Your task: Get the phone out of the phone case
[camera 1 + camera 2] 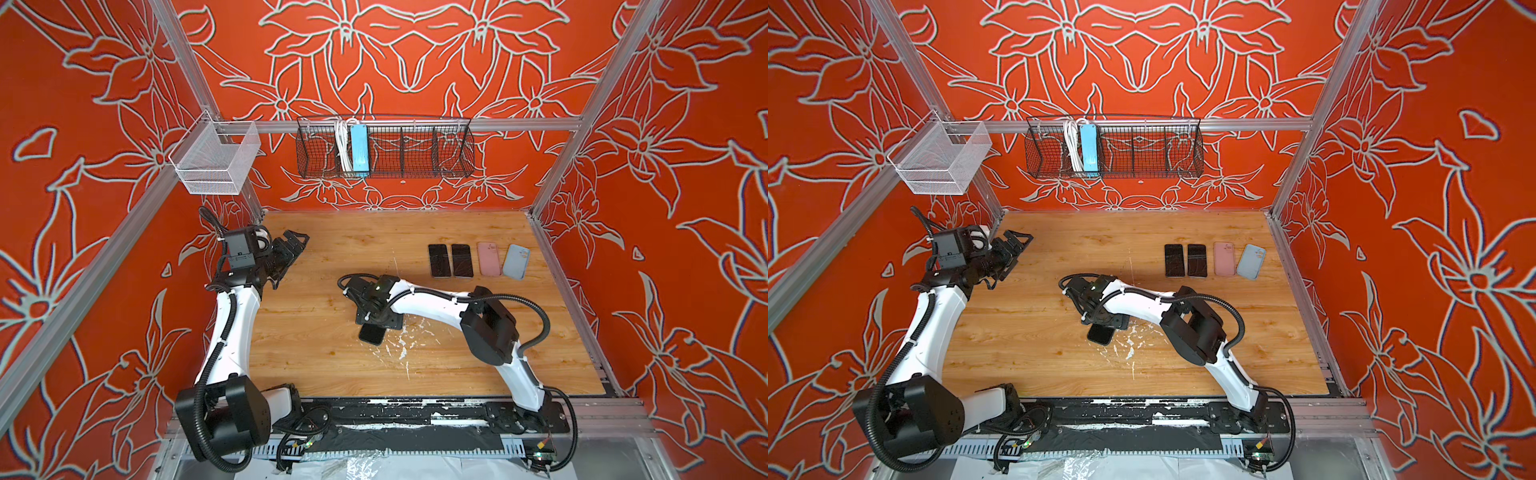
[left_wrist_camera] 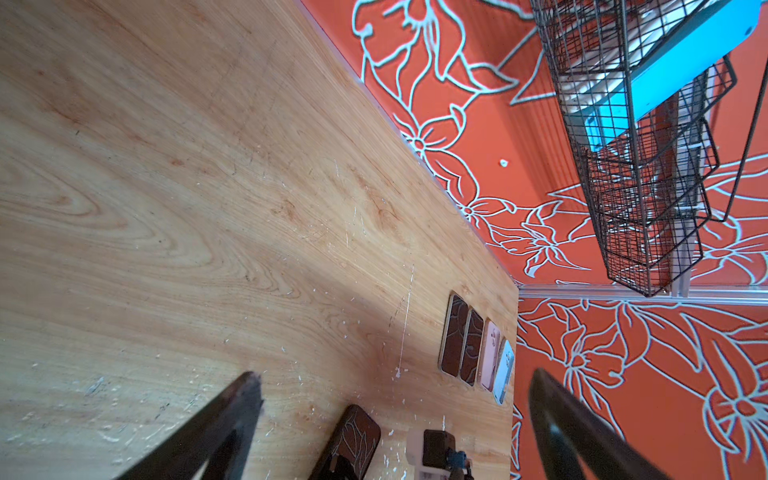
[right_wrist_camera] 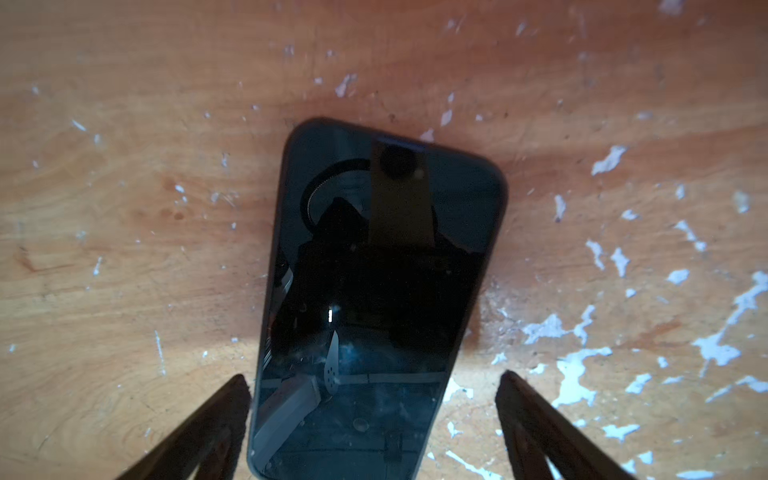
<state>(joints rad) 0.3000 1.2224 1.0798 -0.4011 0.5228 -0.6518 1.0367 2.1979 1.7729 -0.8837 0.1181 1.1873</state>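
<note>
Closest to the right wrist lens stand the dark fingers [image 3: 216, 419] of the right gripper [image 3: 374, 380], spread wide with nothing gripped. Between them lies one end of the phone [image 3: 386, 291], screen up in its thin dark case [image 3: 502, 195]. Its long axis runs straight away from the gripper, so the fingers span its short width. It sits off-centre in the gap, with one finger just beside the case edge and the other standing apart from it. Whether the tips touch the bench [image 1: 316, 365] I cannot tell. This arm is by far the nearer.

In both top views the wrist hides those fingers. Only one end of the phone pokes out, near the bench middle and toward the front edge. The left gripper [image 1: 296, 245], also wide open and empty, hovers by the far left corner. Its wrist view looks across to two bare phones [image 2: 461, 345], a pink case [image 2: 490, 355] and a blue case [image 2: 504, 372], lined up near the far right corner.
</note>
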